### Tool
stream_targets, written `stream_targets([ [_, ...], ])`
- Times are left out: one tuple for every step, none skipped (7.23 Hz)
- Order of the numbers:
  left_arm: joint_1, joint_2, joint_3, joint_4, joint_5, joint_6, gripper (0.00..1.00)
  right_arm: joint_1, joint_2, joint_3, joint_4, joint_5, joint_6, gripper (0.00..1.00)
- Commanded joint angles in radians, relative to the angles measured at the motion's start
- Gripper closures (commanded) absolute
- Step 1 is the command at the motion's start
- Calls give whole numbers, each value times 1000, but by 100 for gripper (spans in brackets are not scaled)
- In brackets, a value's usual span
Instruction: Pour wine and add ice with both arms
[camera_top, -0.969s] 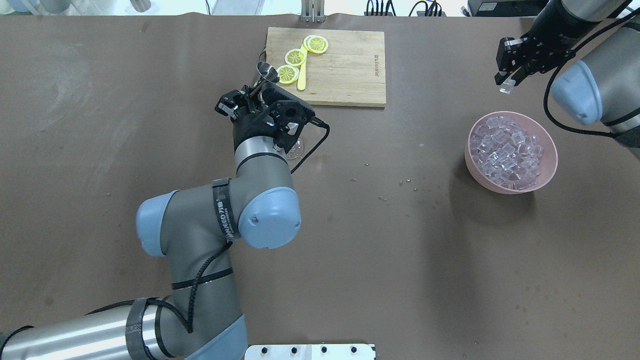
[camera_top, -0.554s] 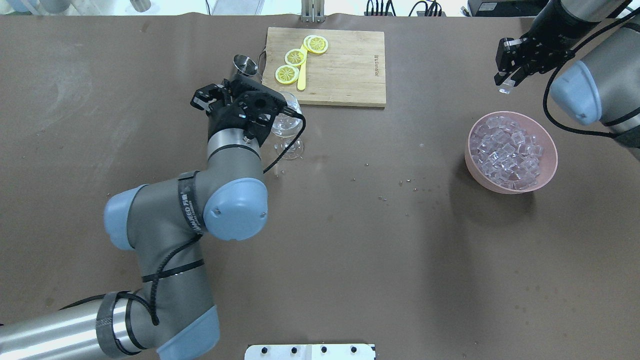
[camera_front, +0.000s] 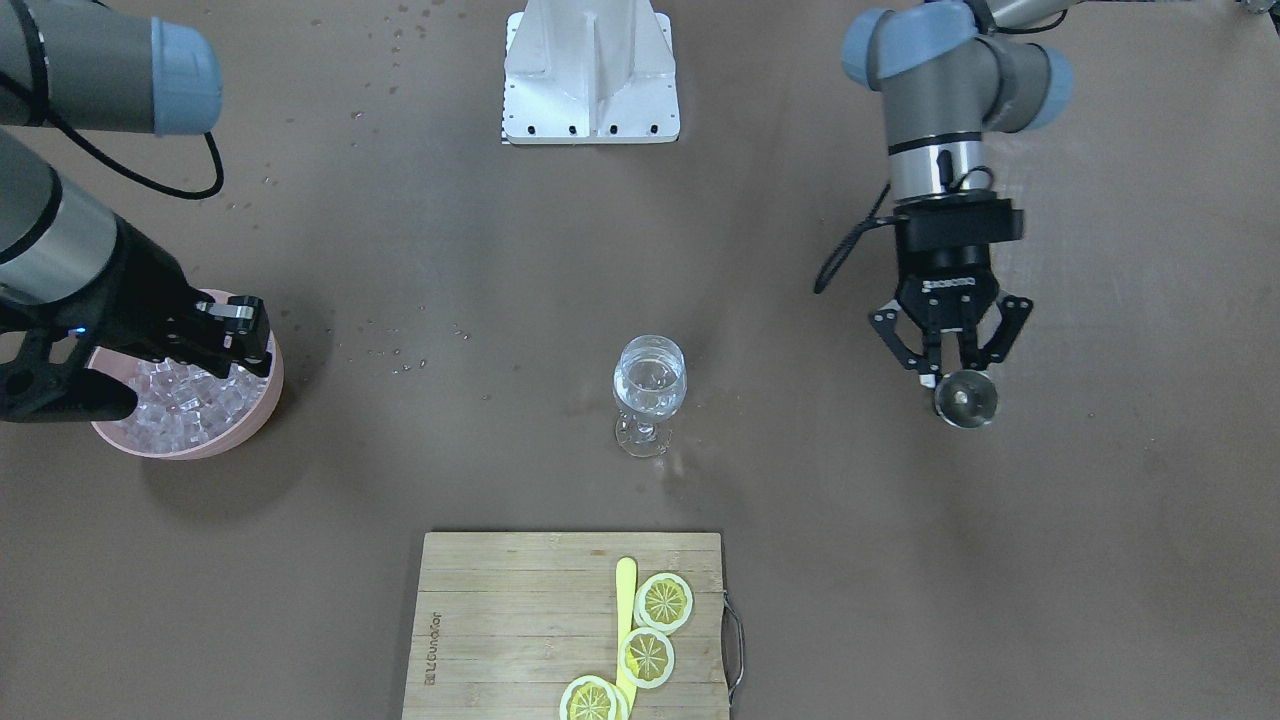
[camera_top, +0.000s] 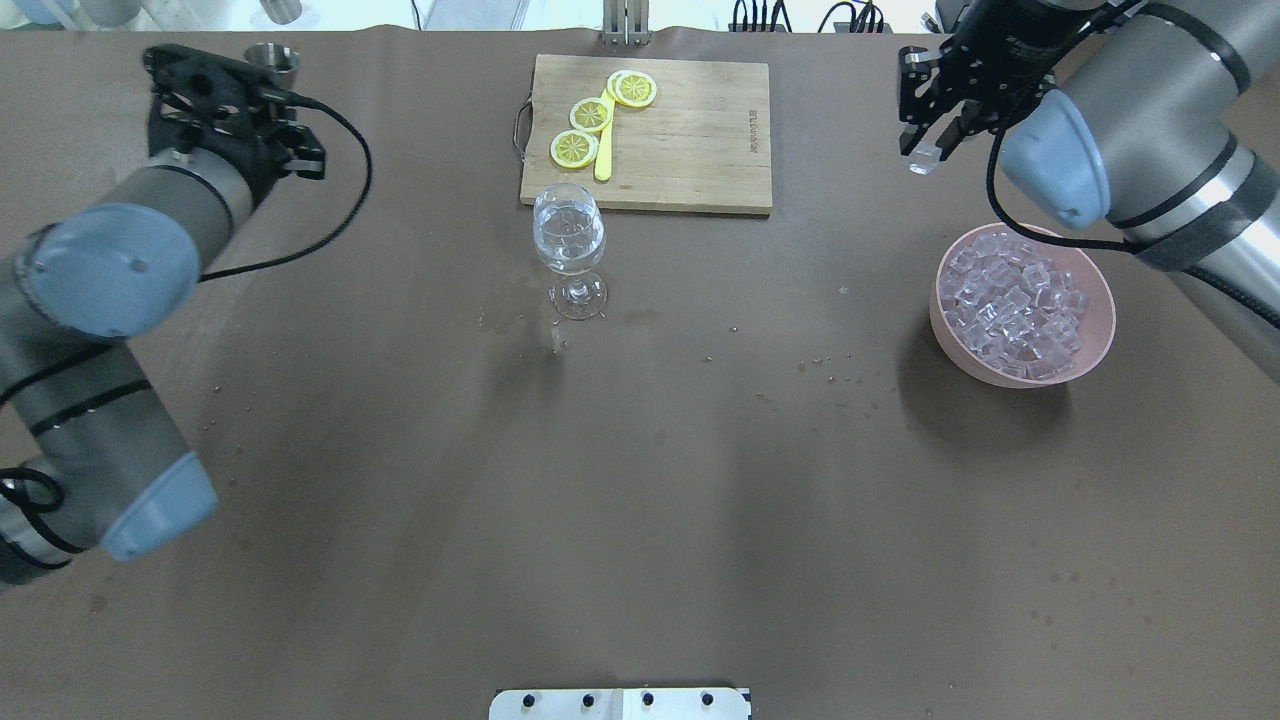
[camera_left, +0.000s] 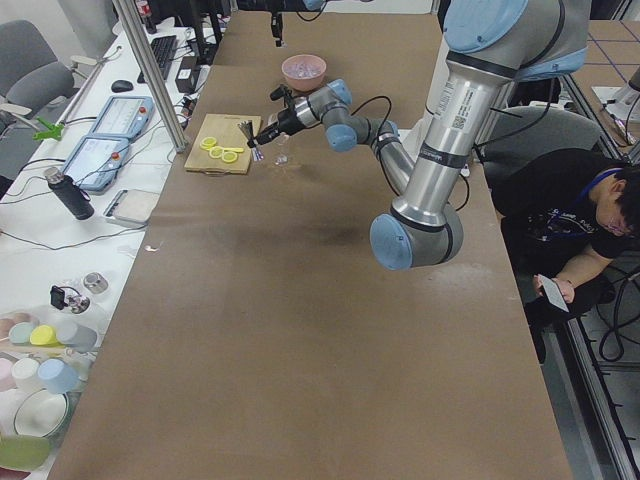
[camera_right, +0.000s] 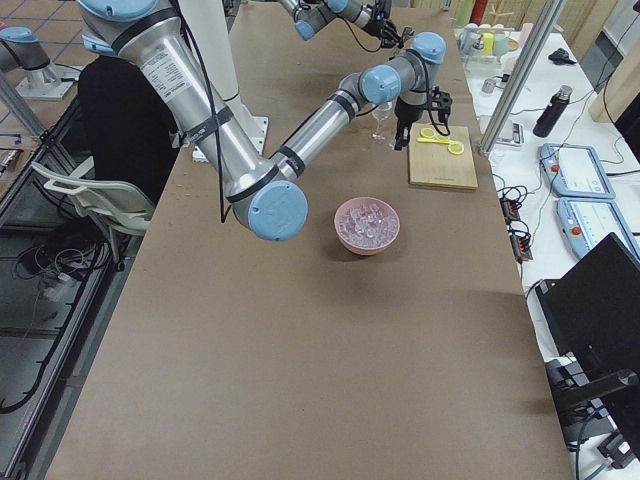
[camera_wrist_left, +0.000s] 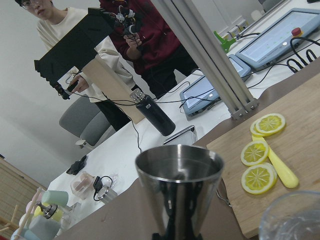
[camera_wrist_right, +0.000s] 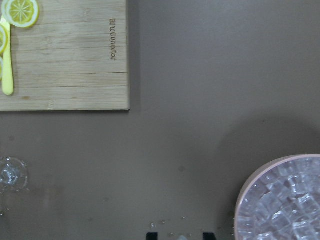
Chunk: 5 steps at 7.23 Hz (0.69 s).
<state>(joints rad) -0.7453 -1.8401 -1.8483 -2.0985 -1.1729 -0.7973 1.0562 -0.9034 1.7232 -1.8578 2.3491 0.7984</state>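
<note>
You have clear ice (camera_top: 1015, 305) in a pink bowl (camera_top: 985, 372), yellow lemon slices (camera_top: 590, 114) on a tan wood-grain board (camera_top: 690, 130), and a brown surface (camera_top: 700, 500).

From the jaws of the right gripper (camera_top: 927, 148) leftward to the wine glass (camera_top: 568, 228) the table (camera_top: 760, 270) lies open, edged on the far side by the cutting board (camera_top: 690, 140), while the pink bowl (camera_top: 938, 315) sits below and behind them, seemingly clear.

Bright, even light from above falls on the brown worktop (camera_top: 700, 500). A soft dark shadow spreads from the foot of the pink bowl (camera_top: 1098, 345), and the ice (camera_top: 1015, 305) in it glints. In the left wrist view the steel cup (camera_wrist_left: 179, 190) shows glare; the wine glass (camera_wrist_left: 295, 220) rim is blurred.
</note>
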Motion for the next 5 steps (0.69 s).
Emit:
stream_targets([
  [-168,138,46,-177,-265,1,100,-109,107,-17,2,-46,192,100],
  [-208,174,91,-246,-295,3,100,-157,174,-61,6,-85,270,100],
  [-229,211,151,-390,-292,1,100,-195,233,-106,8,-97,333,100],
  [-242,243,206,-523,-284,-2,100,-232,304,-173,31,-128,404,100],
  [-258,257,269,-635,-243,-51,100,-257,378,-288,131,-158,482,100],
])
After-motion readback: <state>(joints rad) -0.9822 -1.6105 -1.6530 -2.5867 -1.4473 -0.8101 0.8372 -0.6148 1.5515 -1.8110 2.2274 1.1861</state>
